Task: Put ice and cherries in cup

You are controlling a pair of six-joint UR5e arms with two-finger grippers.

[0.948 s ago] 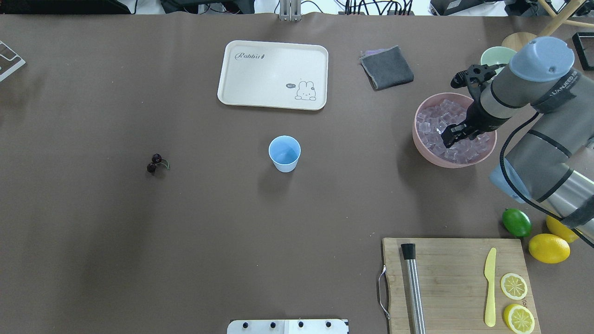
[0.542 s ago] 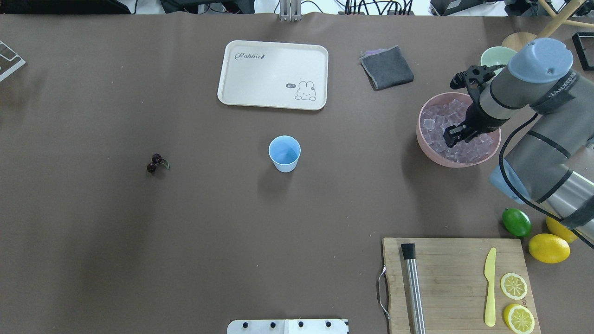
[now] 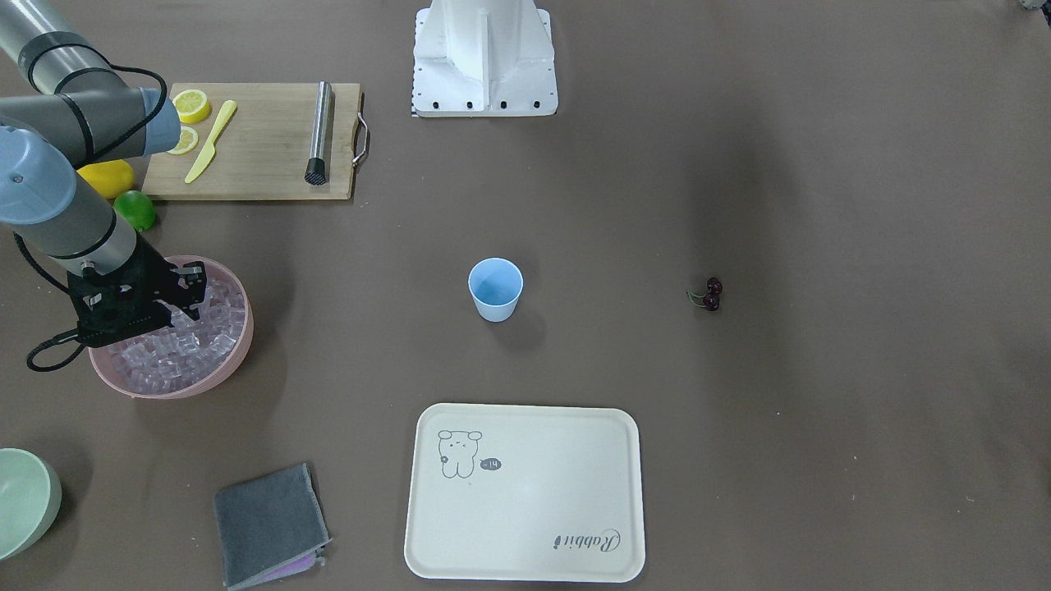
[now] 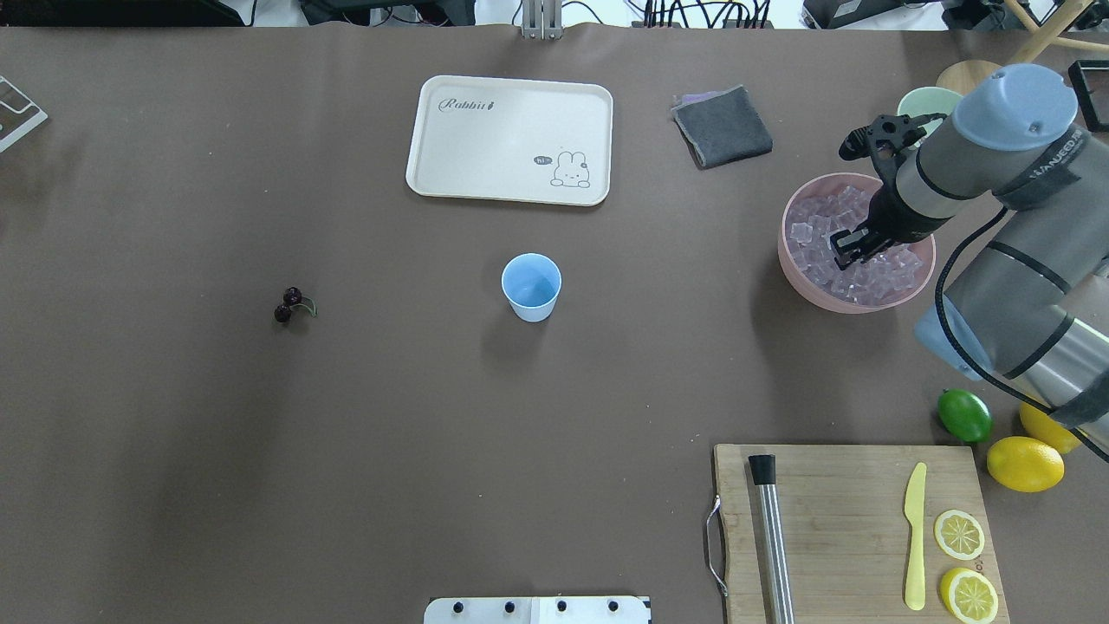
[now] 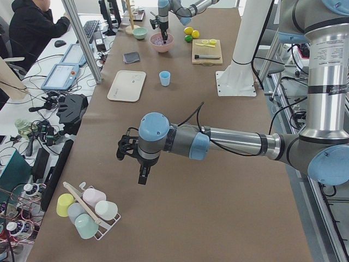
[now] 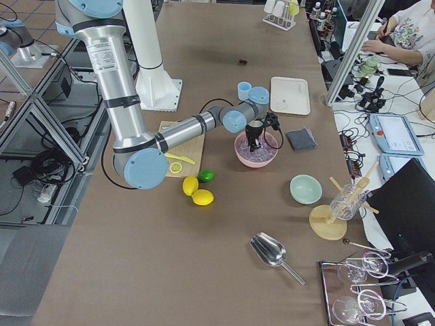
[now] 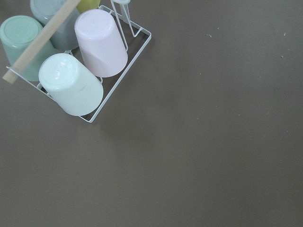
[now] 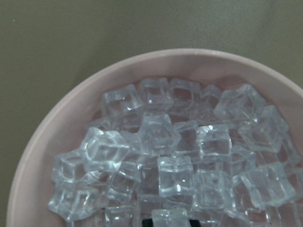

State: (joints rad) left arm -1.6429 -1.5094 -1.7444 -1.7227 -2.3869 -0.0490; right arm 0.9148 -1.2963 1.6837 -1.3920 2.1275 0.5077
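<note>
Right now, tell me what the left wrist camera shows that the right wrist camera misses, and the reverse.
Only the left wrist view: a white wire rack holding upturned tumblers, among them a pink tumbler and a pale mint tumbler, with a wooden stick running over them.

Only the right wrist view: the pink bowl heaped with ice.

Both: bare brown table. Neither shows the light-blue cup or the cherries.
</note>
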